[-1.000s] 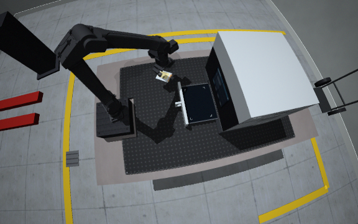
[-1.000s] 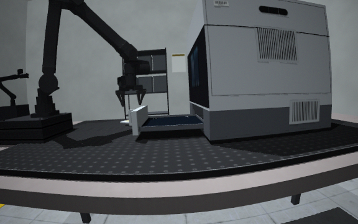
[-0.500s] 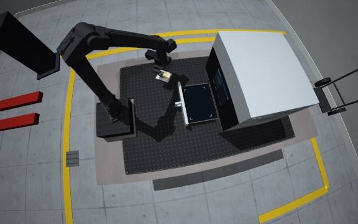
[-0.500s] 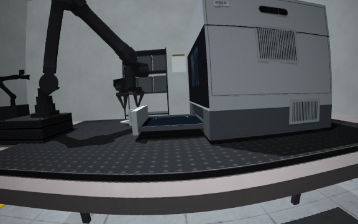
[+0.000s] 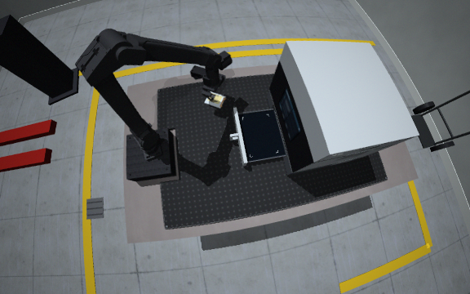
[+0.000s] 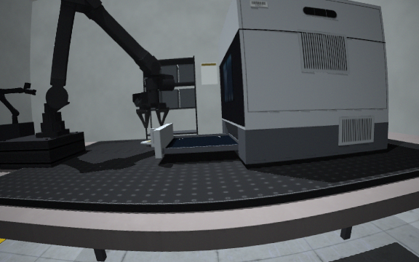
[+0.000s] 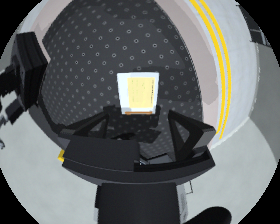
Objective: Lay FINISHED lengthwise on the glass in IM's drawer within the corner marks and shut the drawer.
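Observation:
The finished cassette [image 5: 216, 104] [image 7: 141, 92], white with a yellow panel and an orange strip at one end, lies on the dark perforated board; only its edge [image 6: 146, 143] shows beside the drawer front in the exterior view. My gripper [image 5: 213, 95] [image 6: 154, 126] [image 7: 138, 113] is open and empty, pointing down above the cassette. In the wrist view the cassette is upright, just beyond the fingertips. The imager IM [image 5: 357, 94] [image 6: 311, 91] stands upright. Its drawer is out, with a white front panel [image 5: 240, 135] [image 6: 163, 140] and bare dark glass [image 5: 261, 135] [image 6: 202, 141] with four corner marks.
The drawer handle [image 5: 234, 136] sticks out toward the arm's base [image 5: 149, 163] [image 6: 40, 151]. The drawer front stands beside the cassette, toward the imager. The imager's tall dark front [image 5: 290, 118] [image 6: 232, 80] rises behind the glass.

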`<state>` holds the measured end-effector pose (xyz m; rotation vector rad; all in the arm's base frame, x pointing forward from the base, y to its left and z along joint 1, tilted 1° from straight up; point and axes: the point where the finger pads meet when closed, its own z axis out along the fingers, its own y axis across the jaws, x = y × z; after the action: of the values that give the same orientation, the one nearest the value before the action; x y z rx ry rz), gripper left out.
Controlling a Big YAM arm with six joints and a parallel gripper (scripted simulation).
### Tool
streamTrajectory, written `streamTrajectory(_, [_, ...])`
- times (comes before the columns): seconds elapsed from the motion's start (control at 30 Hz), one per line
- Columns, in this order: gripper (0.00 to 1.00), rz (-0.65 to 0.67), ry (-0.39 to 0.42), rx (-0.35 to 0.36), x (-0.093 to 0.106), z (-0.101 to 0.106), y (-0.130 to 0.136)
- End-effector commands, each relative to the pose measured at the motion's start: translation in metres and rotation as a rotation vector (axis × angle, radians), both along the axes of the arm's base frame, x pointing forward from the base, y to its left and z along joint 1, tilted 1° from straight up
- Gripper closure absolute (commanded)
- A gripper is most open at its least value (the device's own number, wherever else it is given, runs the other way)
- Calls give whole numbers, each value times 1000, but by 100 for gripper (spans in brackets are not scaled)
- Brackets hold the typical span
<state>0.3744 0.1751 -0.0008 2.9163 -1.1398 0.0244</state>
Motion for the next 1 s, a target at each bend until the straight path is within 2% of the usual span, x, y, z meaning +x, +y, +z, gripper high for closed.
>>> streamTrajectory(0.0, [0, 20, 3, -1, 0, -10, 1])
streamTrajectory(0.1, [0, 20, 2, 0, 1, -11, 1])
streamTrajectory(0.13, [0, 20, -47, 23, 18, 6, 9])
streamTrajectory(0.27, [0, 19, 1, 0, 1, -17, 1])
streamTrajectory(0.43, [0, 18, -5, 3, 5, -22, 2])
streamTrajectory(0.5, [0, 17, 3, -1, 0, -27, -1])
streamTrajectory(0.6, [0, 17, -8, 5, 6, -28, 2])
streamTrajectory(0.67, [0, 17, -8, 5, 6, -28, 2])
streamTrajectory(0.7, [0, 17, -31, 15, 10, -19, 3])
streamTrajectory(0.77, [0, 16, 2, 0, 1, -35, -1])
streamTrajectory(0.97, [0, 15, -1, 1, 3, -42, -1])
